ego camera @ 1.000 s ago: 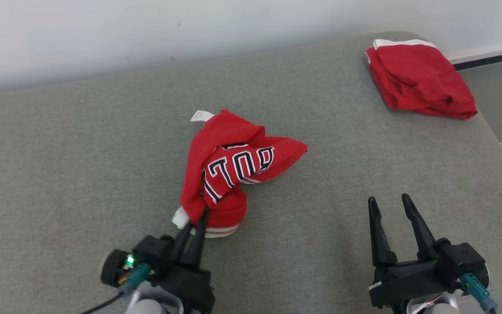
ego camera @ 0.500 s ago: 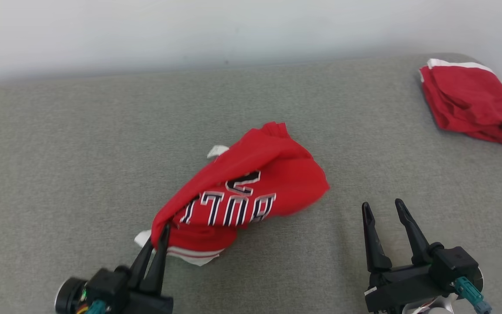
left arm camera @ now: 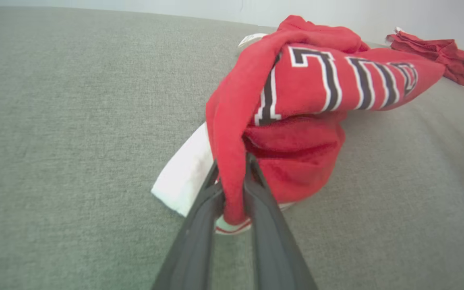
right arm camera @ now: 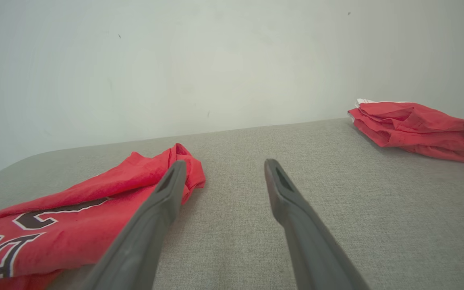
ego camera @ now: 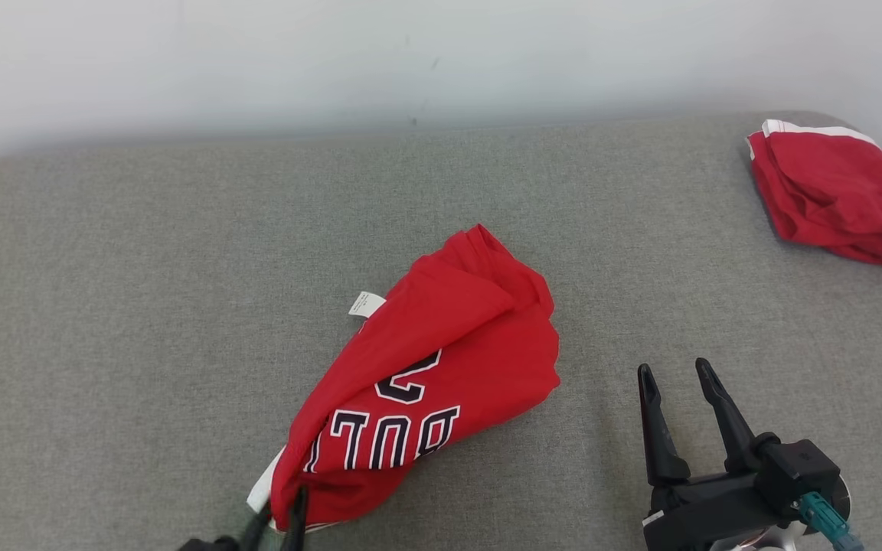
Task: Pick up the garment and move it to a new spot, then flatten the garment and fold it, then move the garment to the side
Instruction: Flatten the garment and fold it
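The garment [ego camera: 441, 367] is a red jersey with white-edged dark letters, lying crumpled and stretched from the middle of the grey surface toward the near left. My left gripper [ego camera: 284, 509] sits at the bottom edge, shut on the garment's near hem. In the left wrist view the two fingers [left arm camera: 199, 217] pinch a red fold of the garment [left arm camera: 316, 80] beside a white band. My right gripper [ego camera: 674, 369] stands open at the lower right with nothing between its fingers, just right of the garment [right arm camera: 75, 225]. The right wrist view shows that gripper [right arm camera: 224, 163] open over bare surface.
A second red garment [ego camera: 831, 199] with white trim lies folded at the far right corner of the grey padded surface [ego camera: 142, 268]. A pale wall runs along the surface's far edge. Bare grey surface spreads left of the jersey and between it and the folded piece.
The head camera has shifted. My left gripper has pulled the garment's hem toward the near left, drawing the crumpled jersey out longer and lower on the surface. The right gripper stays open.
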You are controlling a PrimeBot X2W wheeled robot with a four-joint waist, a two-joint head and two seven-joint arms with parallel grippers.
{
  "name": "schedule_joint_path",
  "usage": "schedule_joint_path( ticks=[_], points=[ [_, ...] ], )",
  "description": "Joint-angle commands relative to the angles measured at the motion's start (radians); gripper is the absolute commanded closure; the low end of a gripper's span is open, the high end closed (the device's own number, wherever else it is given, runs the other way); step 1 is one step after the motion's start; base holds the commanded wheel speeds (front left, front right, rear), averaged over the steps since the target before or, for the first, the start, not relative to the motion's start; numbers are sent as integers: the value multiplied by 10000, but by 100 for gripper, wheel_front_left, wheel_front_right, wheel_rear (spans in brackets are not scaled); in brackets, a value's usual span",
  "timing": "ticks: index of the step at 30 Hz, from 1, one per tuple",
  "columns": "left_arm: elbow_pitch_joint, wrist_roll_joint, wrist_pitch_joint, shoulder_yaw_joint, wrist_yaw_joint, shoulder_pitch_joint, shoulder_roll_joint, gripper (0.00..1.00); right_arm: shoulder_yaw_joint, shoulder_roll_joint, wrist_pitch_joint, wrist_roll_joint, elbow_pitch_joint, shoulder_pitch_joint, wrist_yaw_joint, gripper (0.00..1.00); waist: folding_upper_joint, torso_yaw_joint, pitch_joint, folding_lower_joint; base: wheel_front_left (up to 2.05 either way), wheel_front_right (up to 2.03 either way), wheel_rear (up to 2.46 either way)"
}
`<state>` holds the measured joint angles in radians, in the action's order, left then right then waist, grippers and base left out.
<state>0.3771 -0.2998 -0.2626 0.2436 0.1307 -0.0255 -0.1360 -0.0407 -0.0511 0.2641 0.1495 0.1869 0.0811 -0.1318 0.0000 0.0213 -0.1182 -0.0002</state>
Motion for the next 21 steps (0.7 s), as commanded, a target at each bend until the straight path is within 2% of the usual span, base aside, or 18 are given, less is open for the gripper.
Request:
schedule_joint_path(
  ticks=[1, 10, 15, 21],
  points=[
    [-198, 73, -32, -146, -45, -64, 20, 0, 21, 19, 0, 27, 19, -91, 25, 0, 0, 15, 29, 2, 0, 0, 0],
    [-2495, 618, -32, -1507, -44, 282, 412, 0, 59, 19, 0, 27, -28, -176, 25, 0, 0, 189, 123, 2, 0, 0, 0],
    [-2198, 764, -32, -1850, -27, 592, 568, 0, 14, 17, 0, 76, 7, -162, 25, 0, 0, 156, 169, 2, 0, 0, 0],
    [-1069, 671, -30, -2020, -18, 876, 644, 0, 76, 17, 0, 85, -23, -212, 25, 0, 0, 109, 149, 2, 0, 0, 0]
  ],
)
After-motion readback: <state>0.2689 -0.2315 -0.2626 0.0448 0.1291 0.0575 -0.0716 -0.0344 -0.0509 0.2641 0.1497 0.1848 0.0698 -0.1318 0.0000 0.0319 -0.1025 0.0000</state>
